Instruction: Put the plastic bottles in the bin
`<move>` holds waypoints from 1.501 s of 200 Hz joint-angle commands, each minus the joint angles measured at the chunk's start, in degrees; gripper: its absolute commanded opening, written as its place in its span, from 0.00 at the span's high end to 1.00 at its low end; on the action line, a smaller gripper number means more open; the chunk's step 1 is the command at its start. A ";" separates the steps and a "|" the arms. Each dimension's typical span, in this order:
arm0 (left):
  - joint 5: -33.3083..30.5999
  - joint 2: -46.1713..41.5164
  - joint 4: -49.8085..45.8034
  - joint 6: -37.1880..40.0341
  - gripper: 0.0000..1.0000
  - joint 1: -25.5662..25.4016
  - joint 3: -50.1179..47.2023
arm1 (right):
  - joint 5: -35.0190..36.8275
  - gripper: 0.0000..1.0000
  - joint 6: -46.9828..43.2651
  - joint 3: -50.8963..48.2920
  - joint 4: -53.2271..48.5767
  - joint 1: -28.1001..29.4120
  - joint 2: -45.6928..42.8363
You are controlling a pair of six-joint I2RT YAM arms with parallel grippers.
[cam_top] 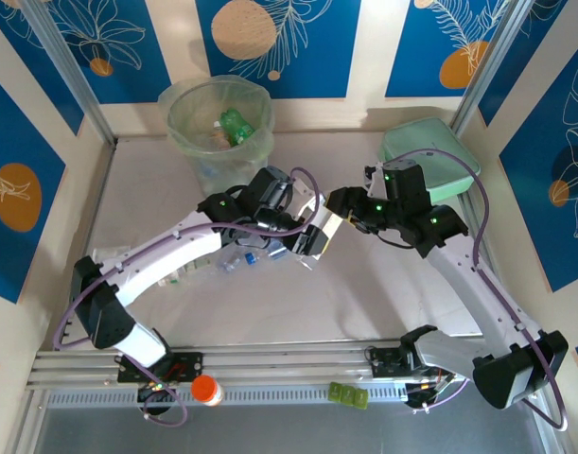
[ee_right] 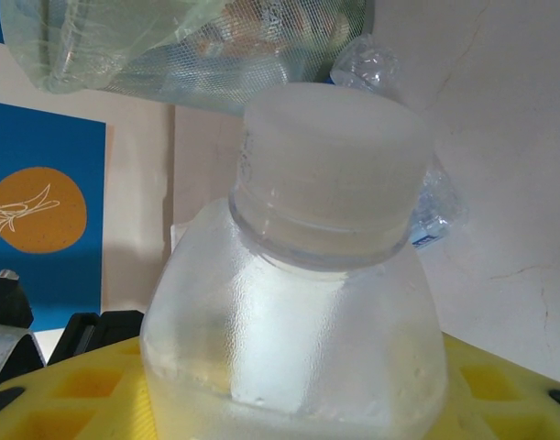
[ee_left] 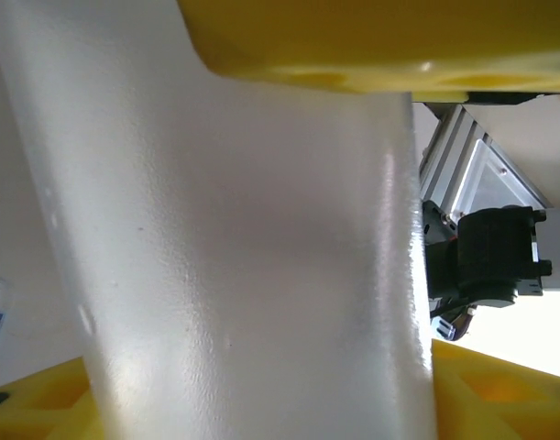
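The right tool (cam_top: 338, 219) is narrowed onto a frosted bottle (ee_right: 298, 302) with a white cap, holding it near the middle of the desk (cam_top: 364, 293); the left tool (cam_top: 312, 241) straddles what looks like the same bottle, though I cannot tell whether it grips yet; likely a hand-over, since the bin (cam_top: 186, 132) stands at the far edge toward the left corner; it holds at least a green bottle (cam_top: 236, 126); loose bottles (cam_top: 239, 261) lie under the left arm.
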 commanded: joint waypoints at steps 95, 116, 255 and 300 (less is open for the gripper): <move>-0.91 -11.16 8.01 -3.96 0.53 7.29 -6.53 | 4.58 0.02 -1.67 4.82 -4.07 1.12 -4.66; -4.85 -12.49 6.38 -4.48 0.56 10.88 -5.27 | 5.14 0.03 -2.12 5.99 -4.44 0.85 -5.92; -28.54 11.16 -8.11 -38.40 0.69 27.26 36.88 | 8.94 0.05 -1.47 3.24 -5.05 0.16 -4.84; -23.00 20.54 -4.49 -48.95 0.70 31.49 42.59 | 9.82 0.05 -2.13 0.92 -4.84 0.15 -3.86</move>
